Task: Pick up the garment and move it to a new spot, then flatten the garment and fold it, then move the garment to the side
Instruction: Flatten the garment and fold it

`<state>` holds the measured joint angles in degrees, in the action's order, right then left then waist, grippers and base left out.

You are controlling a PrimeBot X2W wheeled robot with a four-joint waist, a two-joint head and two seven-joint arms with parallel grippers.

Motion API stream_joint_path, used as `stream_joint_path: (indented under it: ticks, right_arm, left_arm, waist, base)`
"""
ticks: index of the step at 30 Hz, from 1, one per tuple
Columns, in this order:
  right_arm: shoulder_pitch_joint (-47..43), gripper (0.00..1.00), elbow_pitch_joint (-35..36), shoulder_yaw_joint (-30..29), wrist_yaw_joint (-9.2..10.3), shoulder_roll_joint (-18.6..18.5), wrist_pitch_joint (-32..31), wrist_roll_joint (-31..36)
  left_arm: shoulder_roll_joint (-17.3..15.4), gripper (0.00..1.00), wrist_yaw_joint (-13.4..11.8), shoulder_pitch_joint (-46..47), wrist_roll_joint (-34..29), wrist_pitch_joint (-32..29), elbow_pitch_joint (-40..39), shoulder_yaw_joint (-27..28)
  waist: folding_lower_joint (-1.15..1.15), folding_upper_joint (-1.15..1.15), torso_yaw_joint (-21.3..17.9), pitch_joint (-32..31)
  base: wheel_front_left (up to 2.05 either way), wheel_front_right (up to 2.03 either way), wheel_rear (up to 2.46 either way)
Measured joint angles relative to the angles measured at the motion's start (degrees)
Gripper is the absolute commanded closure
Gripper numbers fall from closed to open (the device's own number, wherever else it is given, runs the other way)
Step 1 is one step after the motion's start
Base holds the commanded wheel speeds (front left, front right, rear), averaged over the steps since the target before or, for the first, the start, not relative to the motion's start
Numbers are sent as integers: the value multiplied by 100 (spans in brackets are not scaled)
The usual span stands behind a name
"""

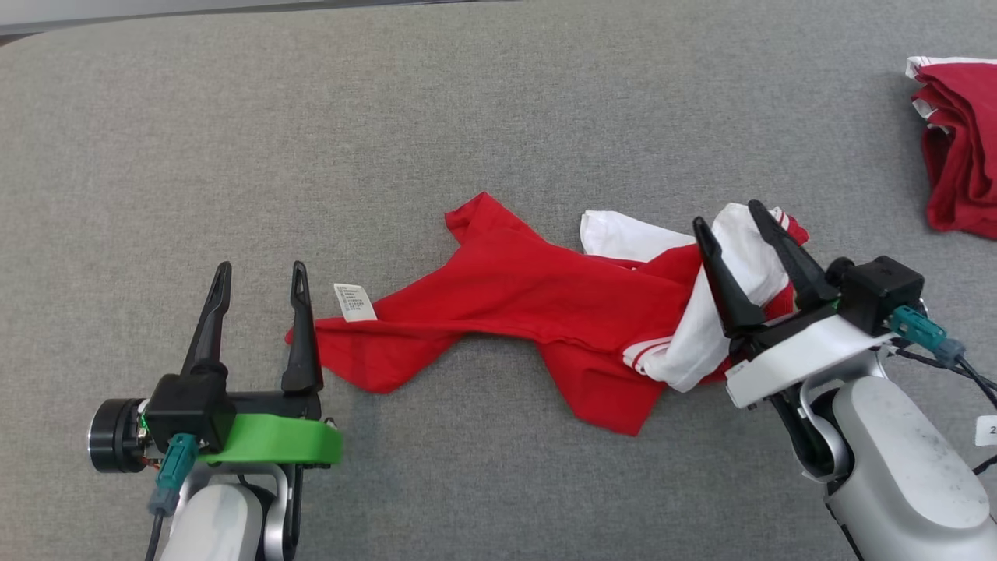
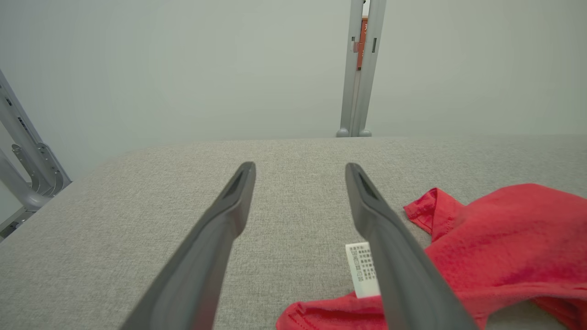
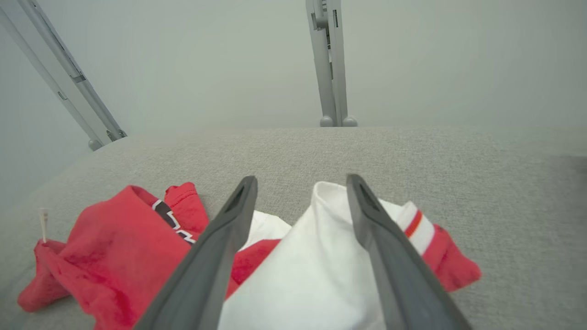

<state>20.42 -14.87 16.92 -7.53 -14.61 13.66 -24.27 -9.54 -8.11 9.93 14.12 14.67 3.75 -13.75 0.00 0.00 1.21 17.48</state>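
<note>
A red and white garment (image 1: 537,308) lies crumpled across the middle of the grey padded table (image 1: 389,117), with a white care label (image 1: 354,301) at its left end. My right gripper (image 1: 728,222) stands open over the garment's white sleeve part (image 3: 316,266), its fingers spread apart and nothing pinched between them. My left gripper (image 1: 262,276) is open at the garment's left edge; its right finger (image 2: 390,247) lies over the red hem (image 2: 495,247) beside the label (image 2: 364,270), and bare table shows between the fingers.
A second red garment (image 1: 958,144) lies folded at the table's far right edge. Grey frame posts (image 2: 360,68) stand behind the table's far edge, and slanted frame tubes (image 3: 64,78) stand at the left. Bare table stretches to the left and back.
</note>
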Motion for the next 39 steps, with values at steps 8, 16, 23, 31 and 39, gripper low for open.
stream_joint_path:
  ticks: [8, 16, 23, 31, 39]
  right_arm:
    - [-649, 0, 680, -736, 0, -138, 114, 364]
    - [-1745, 0, 1339, -1373, 0, -13, -25, 589]
    - [-2203, 0, 1741, -1586, 0, 207, -223, 703]
    - [-2361, 0, 1942, -1647, 0, 298, -350, 757]
    - [-2363, 0, 2004, -1649, 0, 311, -398, 761]
  left_arm:
    - [-55, 0, -46, -112, 4, 9, 57, 75]
    - [-178, 0, -82, -425, 31, 10, 158, 111]
    - [-200, 0, -123, -580, 49, 8, 142, 100]
    - [-225, 0, -149, -662, 79, 1, 89, 69]
    - [-248, 0, -172, -670, 98, -23, 56, 44]
  waist:
    - [0, 0, -110, -195]
    - [0, 0, -228, -542]
    - [0, 0, -275, -755]
    - [0, 0, -286, -850]
    - [0, 0, -281, -837]
  base:
    - [0, 0, 0]
    - [0, 0, 0]
    - [0, 0, 0]
    - [0, 0, 0]
    - [0, 0, 0]
